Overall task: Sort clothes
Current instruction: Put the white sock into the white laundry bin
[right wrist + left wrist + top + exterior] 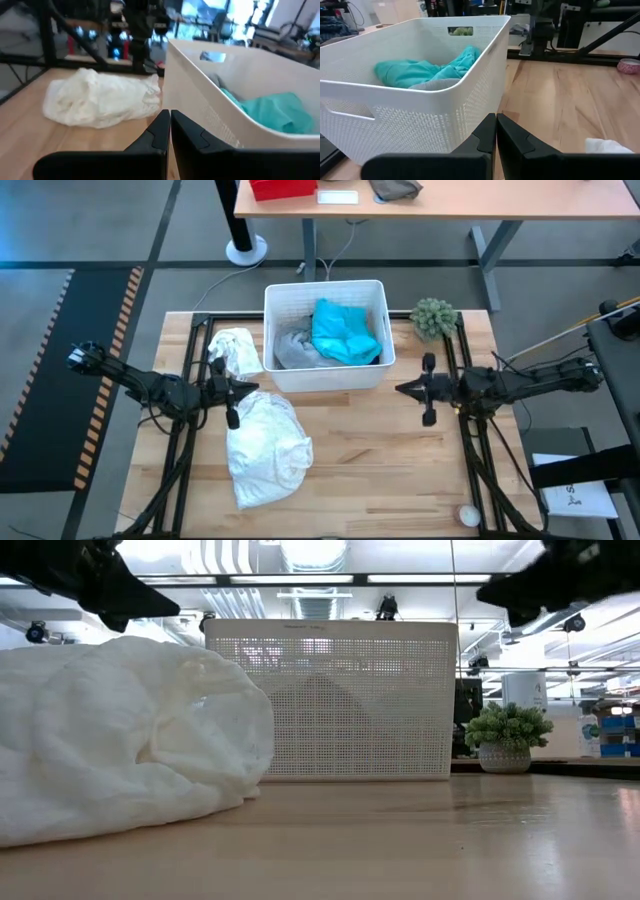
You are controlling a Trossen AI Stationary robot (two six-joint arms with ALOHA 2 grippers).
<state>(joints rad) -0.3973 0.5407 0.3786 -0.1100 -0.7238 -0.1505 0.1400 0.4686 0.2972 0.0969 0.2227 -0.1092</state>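
The white shirt [264, 448], heaped lower left of the basket [325, 375], looks light and limp; pinch a raised fold, as both the left gripper [238, 392] and right gripper [403, 389] hover clenched, empty.

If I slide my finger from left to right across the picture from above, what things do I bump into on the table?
Left gripper → white shirt → white basket holding the turquoise piece → right gripper → small potted plant.
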